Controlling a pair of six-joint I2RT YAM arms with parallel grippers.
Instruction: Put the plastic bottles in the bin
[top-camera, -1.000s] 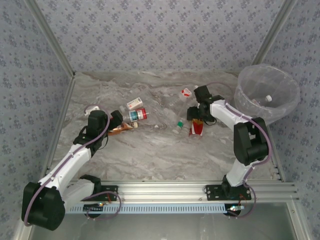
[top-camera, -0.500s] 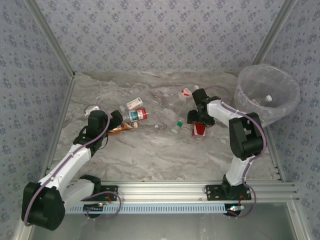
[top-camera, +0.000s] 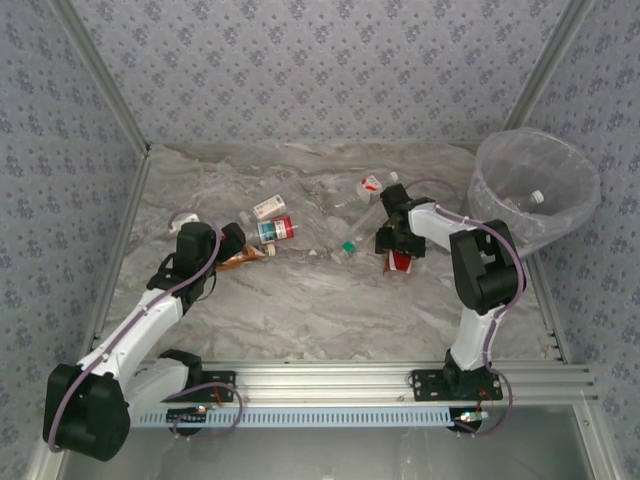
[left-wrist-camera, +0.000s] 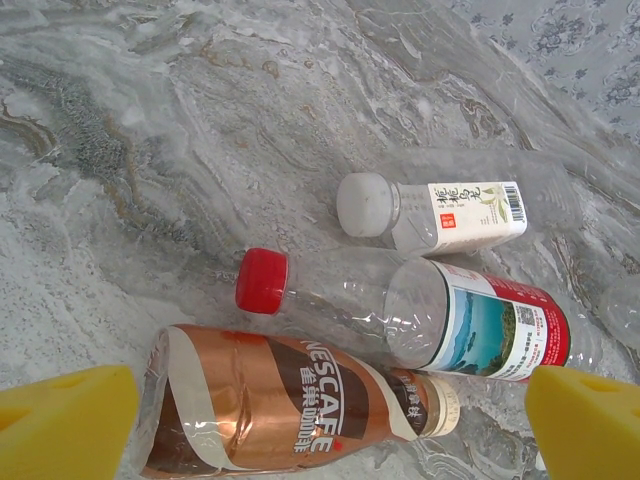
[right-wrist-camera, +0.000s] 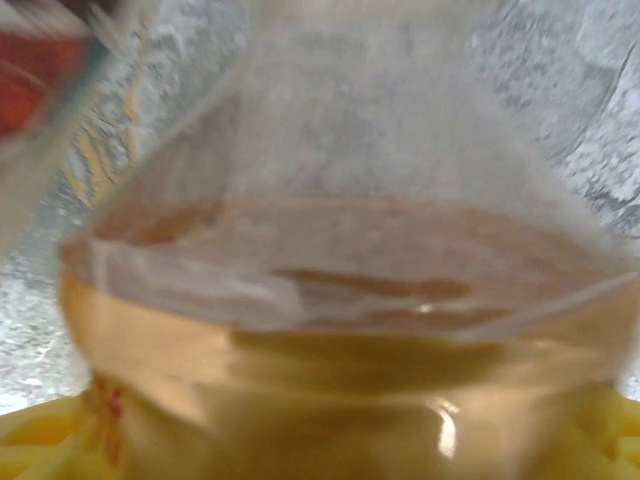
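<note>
Right pincer (top-camera: 386, 238) is straddling a clear bottle (right-wrist-camera: 340, 200), grip impossible to tell, left pincer (left-wrist-camera: 325, 420) is hanging wide open, and next it is probably needing a firm squeeze and a lift to the bin (top-camera: 478, 165) at two o'clock.

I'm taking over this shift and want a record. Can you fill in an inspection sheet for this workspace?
Surface: marble table, no spills seen.
Job's things: bin upright at far right, one bottle inside; other bottles lie on the table.
Clutter: nothing seen.
Grippers: left gripper jaws open over a brown bottle; right gripper around a clear bottle, grip unclear.
Cables: purple cables run along both arms.
Surroundings: patterned walls, metal frame.
</note>
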